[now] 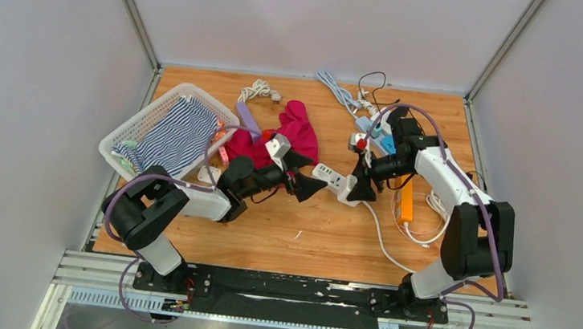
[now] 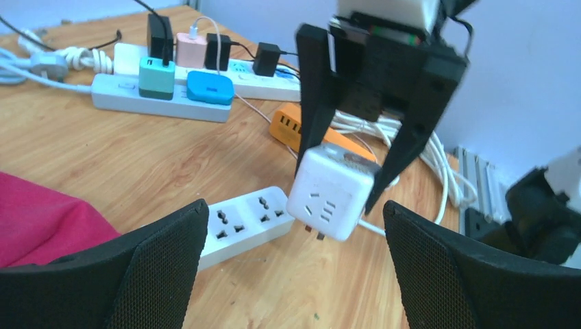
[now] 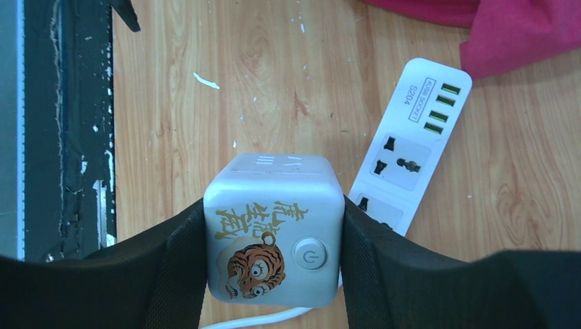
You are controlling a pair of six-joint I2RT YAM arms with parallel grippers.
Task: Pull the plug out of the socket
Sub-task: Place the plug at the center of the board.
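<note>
Clamped by its sides in the right gripper [image 3: 274, 240]: the cube [image 3: 274, 233], tilted just above the strip [image 2: 246, 219], pins free of the slots. Left gripper [image 2: 294, 209] spread wide, empty, near the strip's end, not pinning it. Possible trouble: cube slipping from the smooth faces if tugged by the cord [image 3: 260, 317]; cord sweeping the loose strip aside. Pins and gap seen only from left wrist; tiger sticker and button only from right wrist.
</note>
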